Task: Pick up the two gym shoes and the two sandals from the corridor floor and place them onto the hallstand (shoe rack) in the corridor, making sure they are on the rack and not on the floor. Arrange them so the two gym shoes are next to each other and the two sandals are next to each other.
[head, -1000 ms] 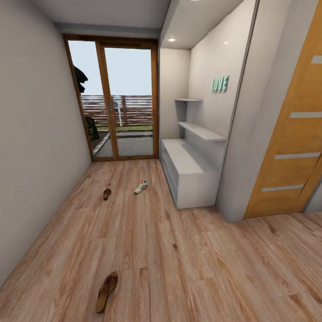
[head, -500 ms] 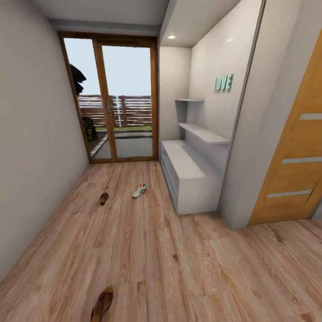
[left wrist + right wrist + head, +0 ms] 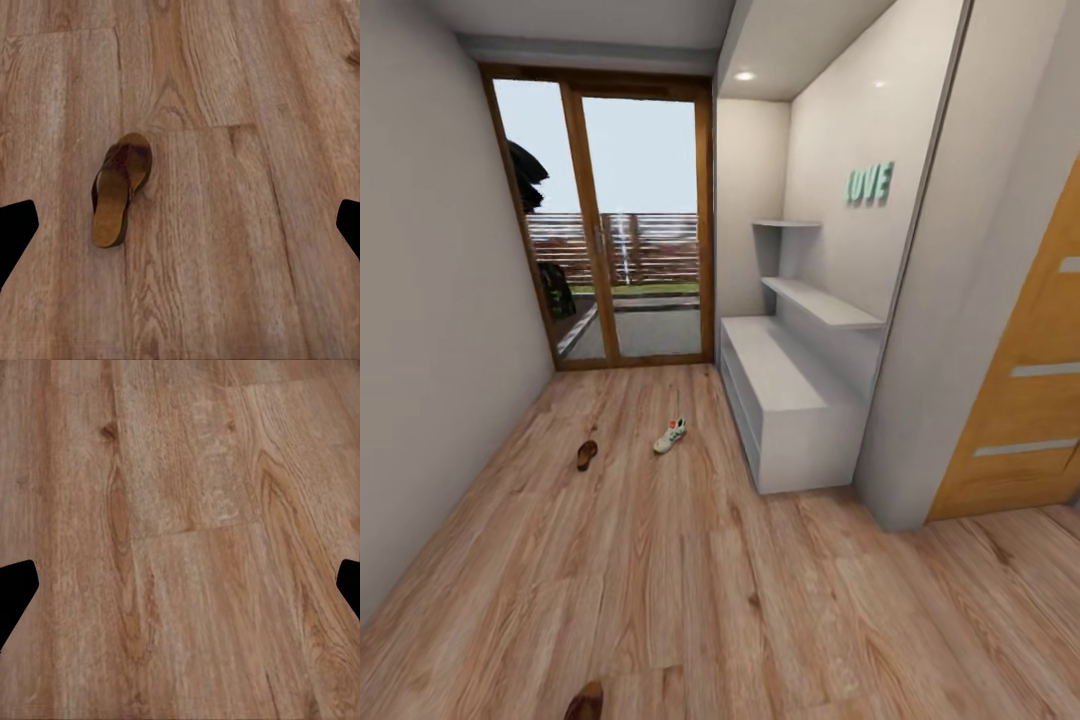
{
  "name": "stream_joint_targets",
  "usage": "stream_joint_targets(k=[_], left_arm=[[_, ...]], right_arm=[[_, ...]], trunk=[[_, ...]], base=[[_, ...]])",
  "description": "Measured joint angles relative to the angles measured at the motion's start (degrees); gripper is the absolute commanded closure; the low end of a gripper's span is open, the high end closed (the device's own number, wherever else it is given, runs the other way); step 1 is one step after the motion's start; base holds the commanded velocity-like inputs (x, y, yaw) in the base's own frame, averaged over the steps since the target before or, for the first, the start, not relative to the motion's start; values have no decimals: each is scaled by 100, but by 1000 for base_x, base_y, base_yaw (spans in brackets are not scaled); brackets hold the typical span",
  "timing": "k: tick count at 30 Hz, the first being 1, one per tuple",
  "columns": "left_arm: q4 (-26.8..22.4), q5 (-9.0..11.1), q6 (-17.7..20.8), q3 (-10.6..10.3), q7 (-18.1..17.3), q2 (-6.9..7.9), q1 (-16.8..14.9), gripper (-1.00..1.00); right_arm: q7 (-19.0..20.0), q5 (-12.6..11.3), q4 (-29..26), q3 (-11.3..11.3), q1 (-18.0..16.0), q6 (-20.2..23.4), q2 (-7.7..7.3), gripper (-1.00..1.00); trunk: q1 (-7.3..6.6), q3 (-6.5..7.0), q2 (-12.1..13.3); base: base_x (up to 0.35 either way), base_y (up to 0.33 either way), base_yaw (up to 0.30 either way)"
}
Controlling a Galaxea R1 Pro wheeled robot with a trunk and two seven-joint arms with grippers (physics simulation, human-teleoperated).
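A: From the head view, a long corridor floor [image 3: 690, 560] of wood planks is seen, ending at a glass door [image 3: 615, 220] framed in wood.

B: And the shoe rack [image 3: 785, 400] is set against the right wall, its bench top bare, stepped wall shelves above it. One gym shoe [image 3: 671, 435] is spotted on the floor, near the rack's front but apart from it.

A: A sandal [image 3: 587, 454] is seen beside that shoe, closer to the left wall, the two well apart. A second sandal [image 3: 586, 702] is caught right at the bottom edge, only its tip in sight. An orange door [image 3: 1025, 400] is noted at far right.

B: Over to the left wrist view: the near sandal [image 3: 120, 189] is shown whole, lying flat on the planks, brown straps over a lighter footbed. The left tool [image 3: 180, 225] is marked by dark fingertips [image 3: 15, 232] at either edge, spread wide, nothing held between them.

A: Right wrist view now: bare planks [image 3: 180, 540] with knots and grain. The right tool [image 3: 180, 589] is seen the same way, fingertips [image 3: 15, 592] at both edges, spread wide apart and nothing gripped.
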Motion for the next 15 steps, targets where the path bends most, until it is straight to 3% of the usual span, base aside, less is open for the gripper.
stream_joint_targets(k=[15], left_arm=[[3, 0, 0, 0, 0, -1, 0, -100]], right_arm=[[0, 0, 0, 6, -2, 1, 0, -100]], trunk=[[0, 0, 0]], base=[[283, 0, 0]])
